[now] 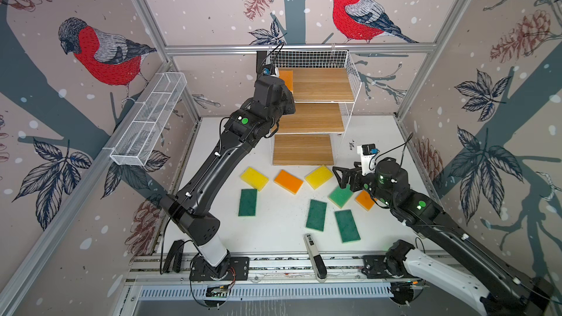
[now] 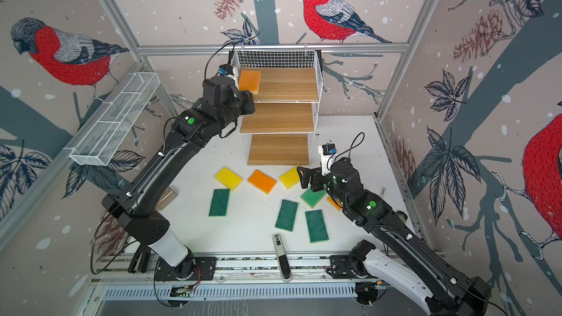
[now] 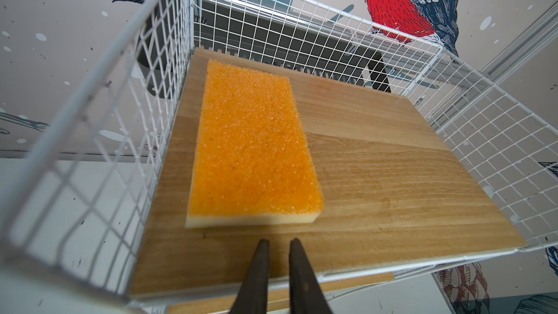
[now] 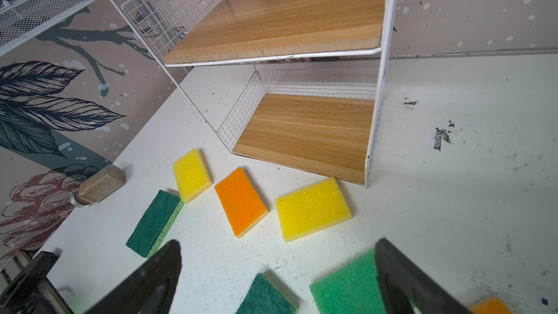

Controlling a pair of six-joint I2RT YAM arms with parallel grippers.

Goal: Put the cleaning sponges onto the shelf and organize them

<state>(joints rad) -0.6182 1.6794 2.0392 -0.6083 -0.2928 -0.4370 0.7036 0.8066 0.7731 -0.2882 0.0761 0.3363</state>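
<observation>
The shelf (image 1: 322,92) stands at the back, with one orange sponge (image 3: 253,146) lying flat at the left end of its top board (image 2: 289,83). My left gripper (image 3: 279,241) is shut and empty, its tips just short of that sponge's near edge. Several cleaning sponges lie on the white table: two yellow (image 1: 254,178) (image 1: 319,176), an orange one (image 1: 288,181), dark green ones (image 1: 247,202) (image 1: 316,215) (image 1: 347,225), a lighter green one (image 1: 340,196). Another orange sponge (image 1: 365,200) is partly under the right arm. My right gripper (image 4: 277,246) hangs open over the lighter green sponge (image 4: 347,285).
A long white mesh trough (image 1: 149,120) hangs on the left wall. A slim white-and-black handheld device (image 1: 314,256) lies at the table's front edge. A small jar (image 4: 99,184) lies on its side near the left arm. The shelf's middle (image 1: 310,117) and bottom (image 1: 302,148) boards are bare.
</observation>
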